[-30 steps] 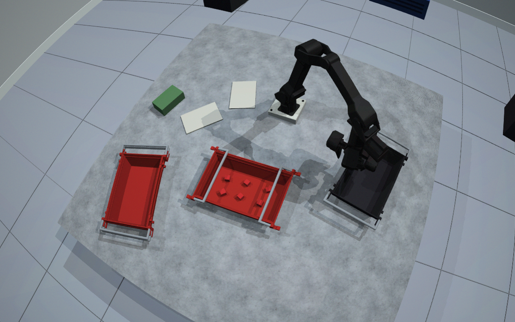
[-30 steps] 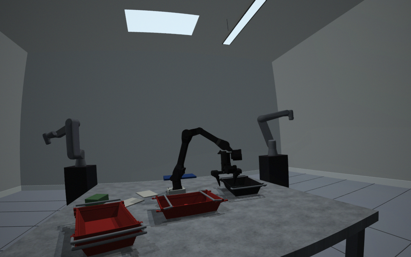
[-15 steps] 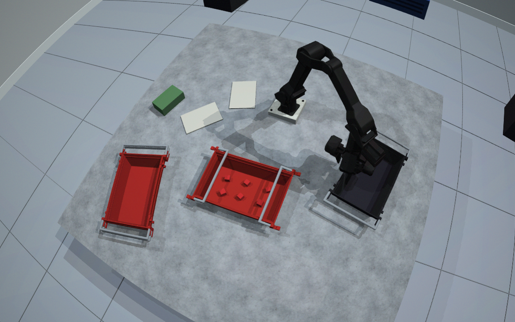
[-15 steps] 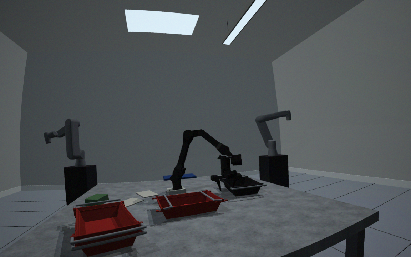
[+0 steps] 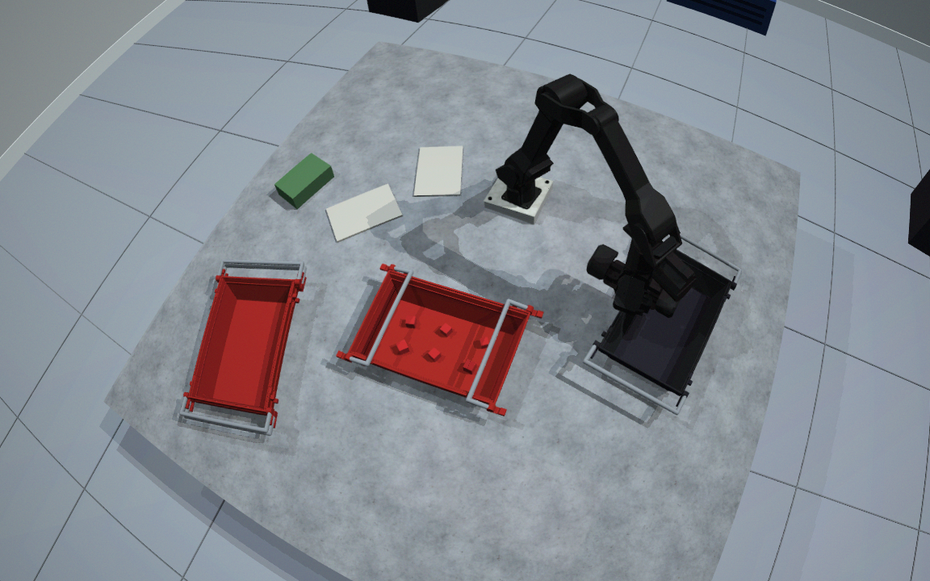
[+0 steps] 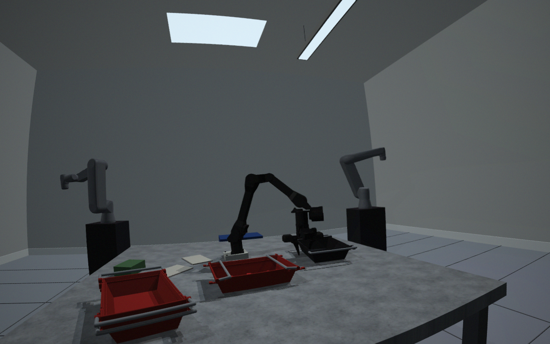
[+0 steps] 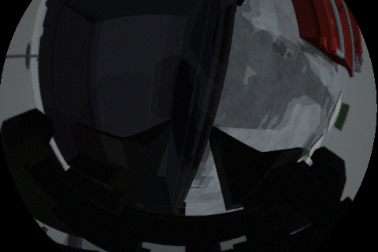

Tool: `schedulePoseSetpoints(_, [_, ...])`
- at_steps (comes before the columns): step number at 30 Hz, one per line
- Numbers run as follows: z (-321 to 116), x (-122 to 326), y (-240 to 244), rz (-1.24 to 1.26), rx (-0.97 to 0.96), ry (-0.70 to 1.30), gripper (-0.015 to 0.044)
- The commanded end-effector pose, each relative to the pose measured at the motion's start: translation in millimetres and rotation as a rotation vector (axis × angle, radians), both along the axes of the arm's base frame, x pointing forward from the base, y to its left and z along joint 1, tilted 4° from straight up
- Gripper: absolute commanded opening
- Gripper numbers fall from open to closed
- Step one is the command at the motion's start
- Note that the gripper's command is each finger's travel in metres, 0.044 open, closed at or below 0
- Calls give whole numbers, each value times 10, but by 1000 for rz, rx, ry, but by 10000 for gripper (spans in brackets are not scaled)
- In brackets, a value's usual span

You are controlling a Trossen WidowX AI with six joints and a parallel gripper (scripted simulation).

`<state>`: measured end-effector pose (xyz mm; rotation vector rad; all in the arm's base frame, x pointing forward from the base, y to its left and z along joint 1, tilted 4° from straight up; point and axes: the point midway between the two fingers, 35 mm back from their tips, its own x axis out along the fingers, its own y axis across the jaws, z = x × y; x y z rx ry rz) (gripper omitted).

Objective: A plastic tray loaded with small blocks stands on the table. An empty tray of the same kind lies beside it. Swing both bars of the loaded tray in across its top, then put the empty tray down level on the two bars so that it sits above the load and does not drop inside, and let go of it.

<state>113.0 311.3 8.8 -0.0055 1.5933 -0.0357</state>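
Observation:
The loaded red tray (image 5: 446,297) (image 6: 259,280) (image 7: 299,4) stands mid-table with small red blocks (image 5: 445,330) inside. Its left bar (image 5: 389,318) and right bar (image 5: 487,353) both lie across its top. An empty black tray (image 5: 678,346) (image 6: 326,255) (image 7: 130,47) stands to its right, with its near bar (image 5: 634,384) out over the near end. My gripper (image 5: 626,323) (image 6: 302,249) (image 7: 190,127) is partly open, low at the black tray's long wall facing the loaded tray. One finger is inside, one outside. I cannot see contact with the wall.
An empty red tray (image 5: 244,332) (image 6: 133,299) stands at the left with its bars out over its ends. A green block (image 5: 302,179) (image 6: 129,265) and two pale flat plates (image 5: 437,172) (image 5: 360,209) lie farther back, left of my base (image 5: 519,206).

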Motion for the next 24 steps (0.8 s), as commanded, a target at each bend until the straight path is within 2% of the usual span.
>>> schedulePoseSetpoints(1, [-3, -4, -6, -5, -3, 3, 183])
schedulePoseSetpoints(24, [6, -4, -5, -5, -3, 3, 29])
